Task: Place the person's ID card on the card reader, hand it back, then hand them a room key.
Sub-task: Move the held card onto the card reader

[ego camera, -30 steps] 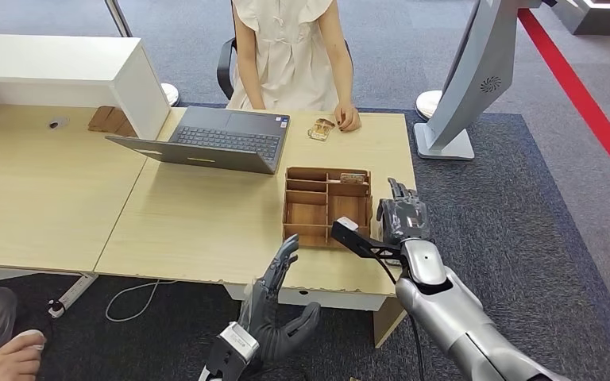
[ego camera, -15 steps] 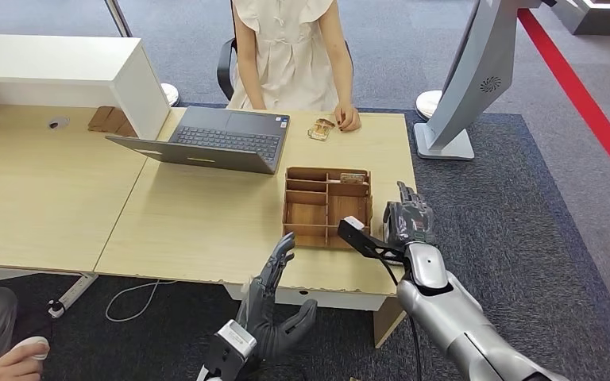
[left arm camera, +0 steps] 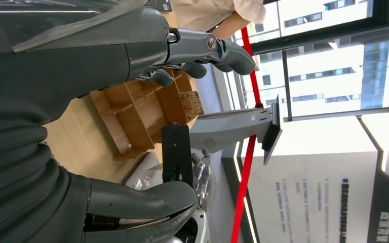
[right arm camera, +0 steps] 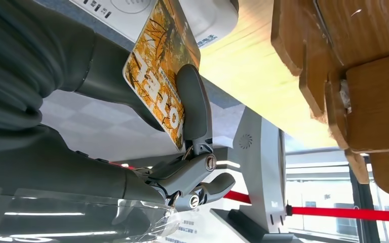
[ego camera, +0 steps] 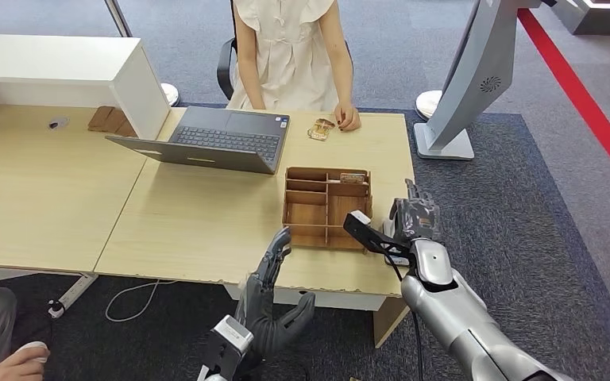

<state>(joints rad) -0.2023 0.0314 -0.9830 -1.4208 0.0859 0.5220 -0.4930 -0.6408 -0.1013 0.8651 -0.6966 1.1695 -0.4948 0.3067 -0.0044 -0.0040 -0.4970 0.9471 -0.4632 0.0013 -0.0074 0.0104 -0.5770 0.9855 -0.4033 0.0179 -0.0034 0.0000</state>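
**A:** Where is this?

**B:** An office with grey carpet and a red barrier belt. A pale wooden counter [ego camera: 206, 230] stands between the robot and a seated person in a cream top [ego camera: 290, 51], whose hand rests at the far edge beside a small object I cannot identify. An open laptop [ego camera: 214, 143] sits toward the far left of that section.

**A:** And the card?

**B:** The right hand [ego camera: 413, 222], at the counter's right edge just beside the wooden organiser [ego camera: 327, 208], pinches an orange-printed card [right arm camera: 159, 66] between thumb and a finger. The right wrist view shows the card close against a white device [right arm camera: 182, 15] that I take to be the card reader; whether they touch, I cannot tell.

**A:** The other hand?

**B:** The left hand [ego camera: 274, 305] hovers off the near edge, fingers spread, holding nothing.

**A:** How far along is the job?

**B:** By my reading, late. The card is printed HOTEL, so I take it for the room key. Nothing shows it handed over, and the room key is still in the right hand.

**A:** What is in the organiser?

**B:** It is divided into several compartments. One at the far right corner holds what look like small cards [ego camera: 353, 178]; the others appear empty, though their floors are partly hidden.
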